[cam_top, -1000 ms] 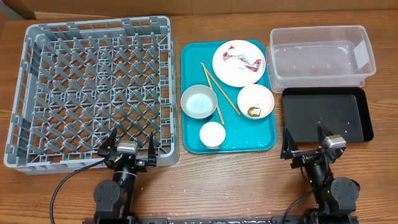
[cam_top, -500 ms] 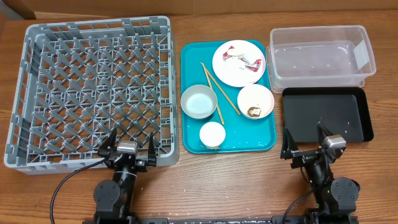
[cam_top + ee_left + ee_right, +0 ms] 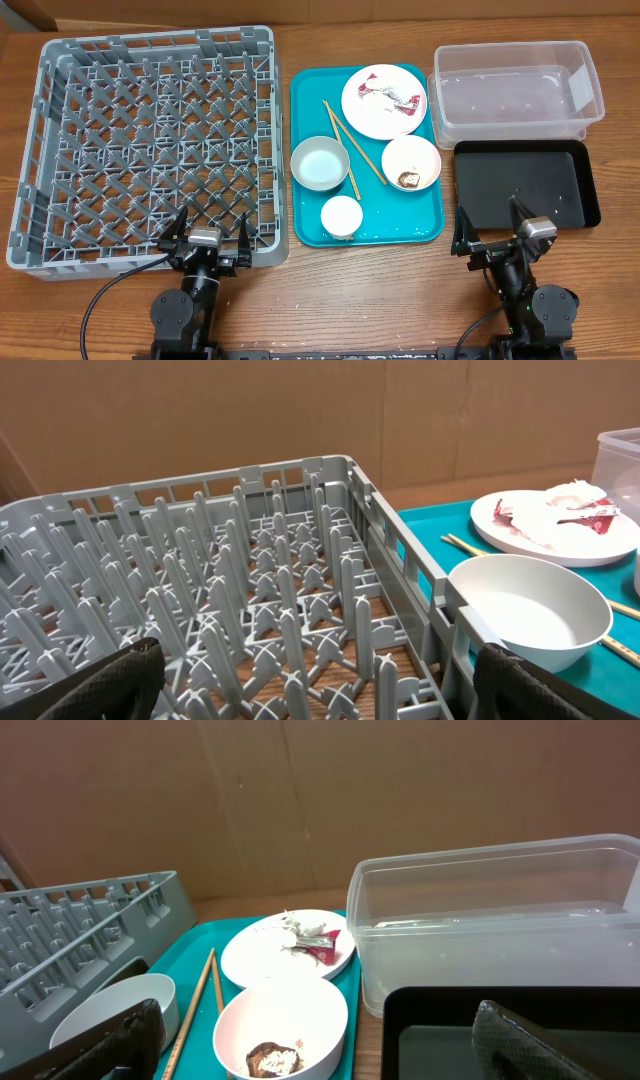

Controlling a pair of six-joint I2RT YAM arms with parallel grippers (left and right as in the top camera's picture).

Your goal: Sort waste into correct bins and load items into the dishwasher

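Observation:
The grey dish rack [image 3: 150, 140] sits at the left, empty. On the teal tray [image 3: 310, 225] lie a white plate [image 3: 372, 115] with crumpled white and red wrappers [image 3: 392, 98], two chopsticks [image 3: 352, 142], an empty bowl [image 3: 319, 163], a bowl [image 3: 411, 162] with a brown lump and rice [image 3: 272, 1060], and a small white cup [image 3: 341, 215]. The clear tub [image 3: 516, 88] and black tray [image 3: 525, 185] are at the right. My left gripper [image 3: 208, 238] is open at the rack's near edge [image 3: 310, 690]. My right gripper [image 3: 495, 236] is open by the black tray's near left corner [image 3: 320, 1040].
Brown cardboard walls stand behind the wooden table [image 3: 370, 290]. The rack's upright pegs [image 3: 290, 620] rise in front of the left gripper. The bare wood strip runs along the front edge between the two arms.

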